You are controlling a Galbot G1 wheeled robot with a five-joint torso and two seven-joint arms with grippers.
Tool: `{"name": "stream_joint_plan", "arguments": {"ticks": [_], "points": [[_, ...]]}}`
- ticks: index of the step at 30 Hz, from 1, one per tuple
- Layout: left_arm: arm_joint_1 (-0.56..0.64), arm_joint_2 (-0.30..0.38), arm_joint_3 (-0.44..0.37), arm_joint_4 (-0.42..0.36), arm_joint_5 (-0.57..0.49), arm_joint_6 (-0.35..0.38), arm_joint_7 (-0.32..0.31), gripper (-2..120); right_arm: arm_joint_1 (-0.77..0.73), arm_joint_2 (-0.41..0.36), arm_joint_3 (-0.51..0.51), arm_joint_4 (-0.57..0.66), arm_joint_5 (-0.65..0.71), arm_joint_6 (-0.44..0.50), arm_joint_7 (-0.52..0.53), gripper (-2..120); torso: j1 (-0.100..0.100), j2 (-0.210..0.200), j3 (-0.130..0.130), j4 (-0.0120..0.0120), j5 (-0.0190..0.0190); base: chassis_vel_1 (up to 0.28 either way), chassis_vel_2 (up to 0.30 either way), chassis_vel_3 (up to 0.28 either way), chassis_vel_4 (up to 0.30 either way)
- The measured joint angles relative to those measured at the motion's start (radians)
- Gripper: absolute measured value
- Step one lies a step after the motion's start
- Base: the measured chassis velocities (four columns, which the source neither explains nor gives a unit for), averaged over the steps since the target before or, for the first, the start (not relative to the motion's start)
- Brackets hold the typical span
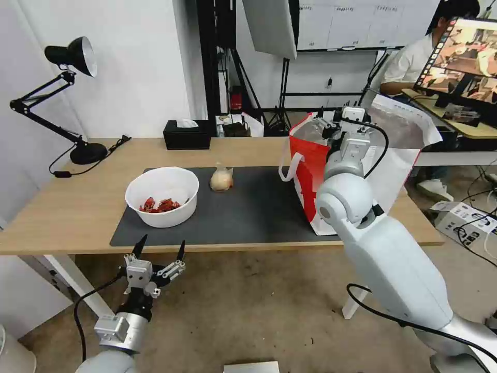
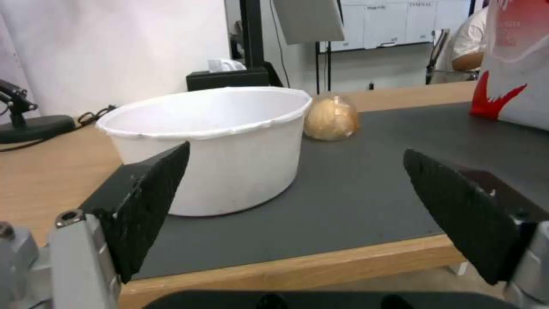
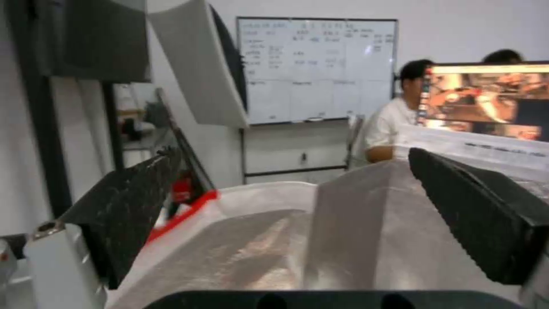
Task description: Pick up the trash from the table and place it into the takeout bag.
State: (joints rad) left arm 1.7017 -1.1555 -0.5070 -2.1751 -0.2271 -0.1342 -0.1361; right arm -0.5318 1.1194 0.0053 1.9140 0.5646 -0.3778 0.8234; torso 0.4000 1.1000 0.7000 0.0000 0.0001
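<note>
A white round plastic bowl [image 1: 162, 196] [image 2: 220, 143] with red scraps sits on the left part of the dark grey mat [image 1: 248, 212] on the table [image 1: 67, 207]. Behind it lies a small knotted clear bag of beige stuff [image 1: 221, 179] [image 2: 331, 118]. The takeout bag [image 1: 310, 171] [image 3: 274, 244], white with a red panel and foil lining, stands open at the mat's right end. My left gripper [image 1: 160, 249] [image 2: 297, 201] is open, just off the table's front edge, facing the bowl. My right gripper [image 1: 331, 120] [image 3: 291, 206] is open and empty above the bag's mouth.
A black tissue box [image 1: 187, 134] stands at the table's back edge. A black desk lamp [image 1: 62, 98] occupies the back left corner, its cable trailing on the wood. A second desk with a monitor [image 1: 463, 59] stands at the right, behind the bag.
</note>
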Motion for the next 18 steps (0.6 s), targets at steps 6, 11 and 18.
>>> {"name": "stream_joint_plan", "arguments": {"ticks": [6, 11, 18], "points": [[0.004, -0.001, -0.005, -0.008, 0.001, 0.000, 0.000, 100, -0.023, -0.042, -0.004, 0.069, 0.076, 0.095, -0.182, 100, 0.000, 0.000, 0.000, 0.0001, -0.0002, 0.000, 0.000, 0.000, 0.000], [0.006, -0.001, -0.011, -0.012, -0.001, 0.000, -0.001, 100, -0.115, -0.149, -0.008, 0.156, 0.157, 0.168, -0.406, 100, 0.000, 0.000, 0.000, 0.0001, 0.0001, 0.000, 0.000, 0.000, 0.000], [0.011, -0.004, -0.013, -0.015, -0.002, -0.004, 0.000, 100, -0.319, -0.289, 0.050, 0.247, 0.164, 0.254, -0.584, 100, 0.000, 0.000, 0.000, -0.0003, 0.0001, 0.000, 0.000, 0.000, 0.000]]}}
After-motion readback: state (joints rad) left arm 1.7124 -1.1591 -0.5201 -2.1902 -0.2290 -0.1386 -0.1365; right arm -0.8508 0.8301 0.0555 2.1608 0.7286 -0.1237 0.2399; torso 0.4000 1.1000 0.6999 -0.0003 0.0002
